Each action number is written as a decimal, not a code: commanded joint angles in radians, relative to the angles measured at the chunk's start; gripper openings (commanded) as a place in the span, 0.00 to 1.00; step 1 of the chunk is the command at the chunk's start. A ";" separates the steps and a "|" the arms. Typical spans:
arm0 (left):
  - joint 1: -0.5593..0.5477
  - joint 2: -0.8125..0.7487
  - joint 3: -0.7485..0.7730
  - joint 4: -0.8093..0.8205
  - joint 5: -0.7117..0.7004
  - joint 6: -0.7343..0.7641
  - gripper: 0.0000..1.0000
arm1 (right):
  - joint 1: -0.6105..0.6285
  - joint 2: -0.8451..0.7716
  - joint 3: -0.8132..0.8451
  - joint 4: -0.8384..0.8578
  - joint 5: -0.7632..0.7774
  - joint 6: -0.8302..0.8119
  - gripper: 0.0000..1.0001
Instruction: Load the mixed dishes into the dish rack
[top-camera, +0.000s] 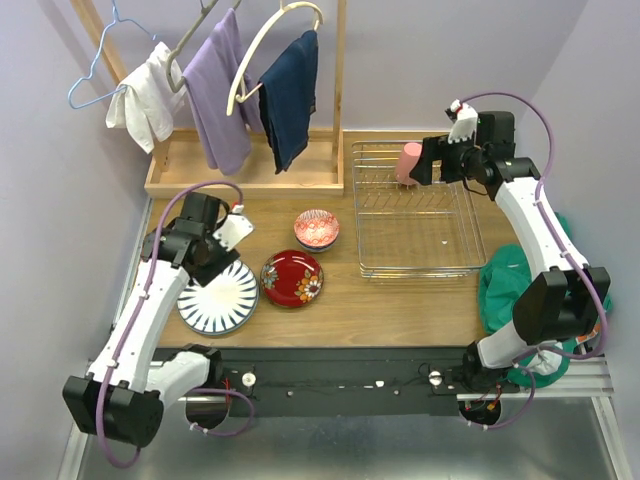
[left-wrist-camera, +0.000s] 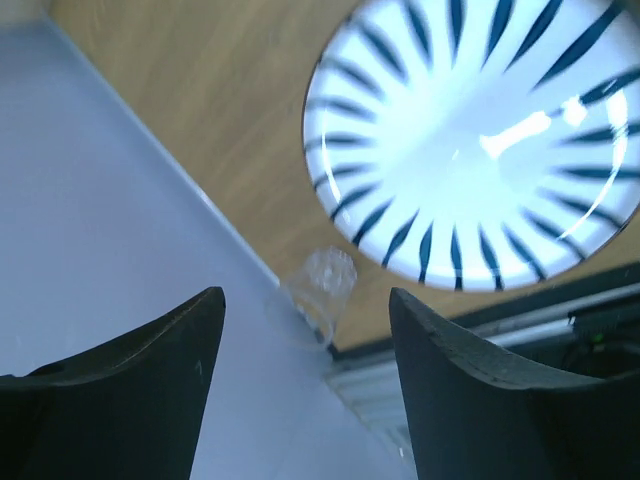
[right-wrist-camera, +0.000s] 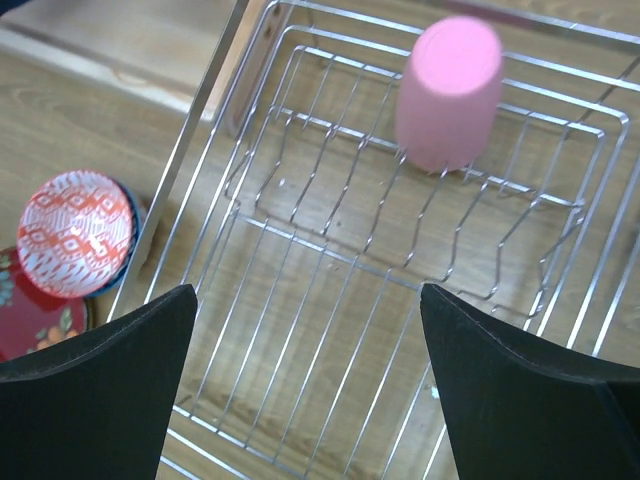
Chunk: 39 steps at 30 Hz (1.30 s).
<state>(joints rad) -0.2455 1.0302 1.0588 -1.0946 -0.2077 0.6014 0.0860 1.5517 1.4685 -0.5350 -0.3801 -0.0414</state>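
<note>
The pink cup stands upside down at the middle of the far side of the silver wire dish rack; it also shows in the right wrist view. My right gripper is open and empty, just right of the cup and above the rack. The white plate with dark blue stripes lies at the near left. My left gripper hovers open and empty over its far edge. The red floral plate lies mid-table. The red-pink bowl sits stacked in the blue-white bowl.
A wooden tray with hangers and hanging cloths stands at the far left. A green cloth lies at the right table edge. A small clear plastic piece sits at the left table edge beside the purple wall.
</note>
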 joint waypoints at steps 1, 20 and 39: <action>0.187 0.030 0.053 -0.229 -0.153 -0.005 0.73 | 0.003 -0.048 -0.017 -0.062 -0.174 0.005 1.00; 0.514 0.180 -0.072 -0.065 0.089 0.017 0.57 | 0.003 0.099 0.139 -0.267 -0.382 0.206 0.79; 0.627 0.312 -0.158 0.076 0.129 0.052 0.38 | 0.003 -0.001 0.016 -0.214 -0.335 0.215 0.78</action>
<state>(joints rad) 0.3756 1.3277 0.8951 -1.0424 -0.1158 0.6498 0.0860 1.5887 1.5181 -0.7570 -0.7399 0.1661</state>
